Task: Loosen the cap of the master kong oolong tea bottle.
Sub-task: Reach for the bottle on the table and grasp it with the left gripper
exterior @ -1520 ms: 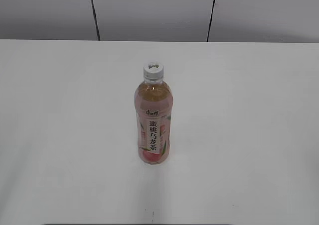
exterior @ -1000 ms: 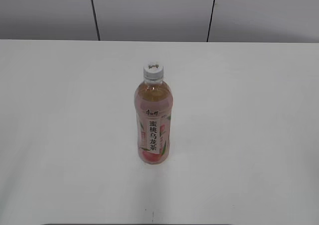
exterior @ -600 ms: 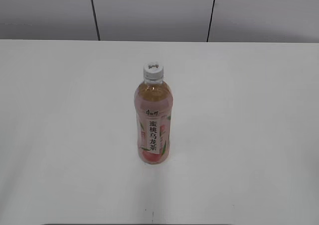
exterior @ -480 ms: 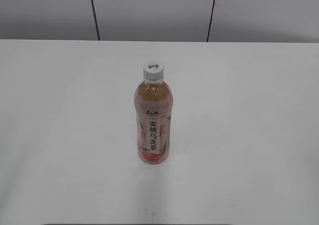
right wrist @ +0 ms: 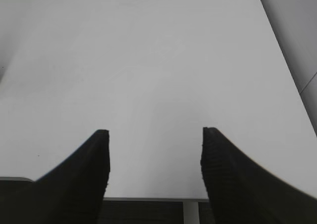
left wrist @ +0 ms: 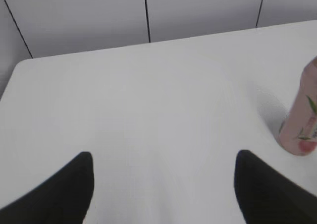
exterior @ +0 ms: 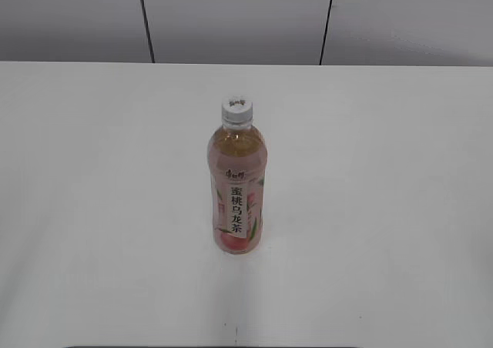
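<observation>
On the white table (exterior: 92, 209) the master kong oolong tea bottle (exterior: 236, 198) stands upright, cap (exterior: 236, 110) on; my left gripper (left wrist: 163, 177) and right gripper (right wrist: 154, 154) gape wide, holding nothing.

A white table (exterior: 400, 209) is seen across the whole lower part of the exterior view, and its surface is plain and matte. Behind it, a light grey wall (exterior: 231, 17) is shown, which is divided by two thin dark vertical seams (exterior: 145, 21). In the left wrist view, the rounded far corner of the table (left wrist: 22, 65) is visible before the same panelled wall.
</observation>
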